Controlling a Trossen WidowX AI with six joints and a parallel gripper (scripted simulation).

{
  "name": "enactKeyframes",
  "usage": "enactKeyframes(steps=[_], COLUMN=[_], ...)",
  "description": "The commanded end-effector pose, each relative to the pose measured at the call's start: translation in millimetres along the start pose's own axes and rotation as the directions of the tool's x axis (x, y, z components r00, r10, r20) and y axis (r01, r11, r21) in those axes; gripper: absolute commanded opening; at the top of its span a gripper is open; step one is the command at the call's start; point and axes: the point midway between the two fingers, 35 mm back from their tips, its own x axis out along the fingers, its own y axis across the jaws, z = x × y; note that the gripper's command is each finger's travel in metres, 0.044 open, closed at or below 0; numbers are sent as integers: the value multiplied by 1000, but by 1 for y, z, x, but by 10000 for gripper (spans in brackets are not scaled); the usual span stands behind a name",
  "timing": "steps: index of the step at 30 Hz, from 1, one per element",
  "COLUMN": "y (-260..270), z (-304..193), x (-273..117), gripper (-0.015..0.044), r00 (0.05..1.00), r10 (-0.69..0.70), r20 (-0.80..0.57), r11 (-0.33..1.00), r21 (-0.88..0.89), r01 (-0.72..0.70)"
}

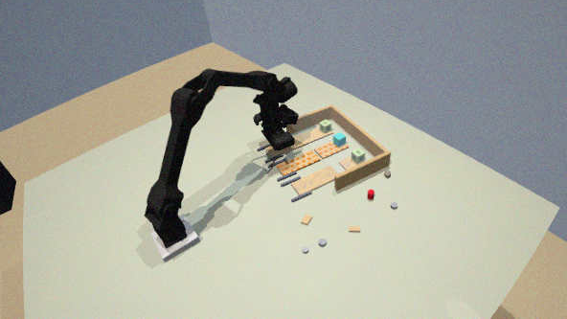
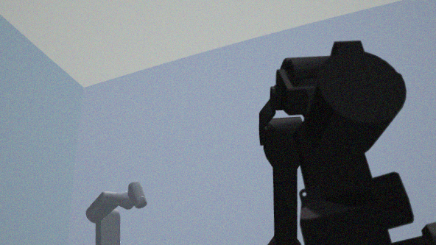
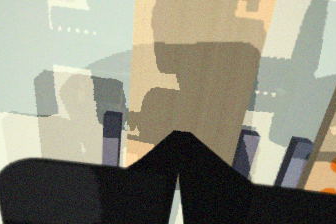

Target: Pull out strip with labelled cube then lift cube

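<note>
Black arm; orange-dotted strip; plain tan strip; cyan cube; red cylinder; pale green counter.

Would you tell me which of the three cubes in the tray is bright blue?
The middle cube, on the orange dotted strip; the cubes either side are pale green.
</note>
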Motion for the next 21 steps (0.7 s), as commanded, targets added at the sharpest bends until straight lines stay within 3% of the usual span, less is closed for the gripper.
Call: enactKeyframes(steps=[1,21], y=[0,0], z=[1,1], x=[1,3], gripper=[0,0], r00=[1000,1000], r10=[-4,-4], r20=[3,3], r11=[1000,1000], r21=[3,3], r01=[4,4])
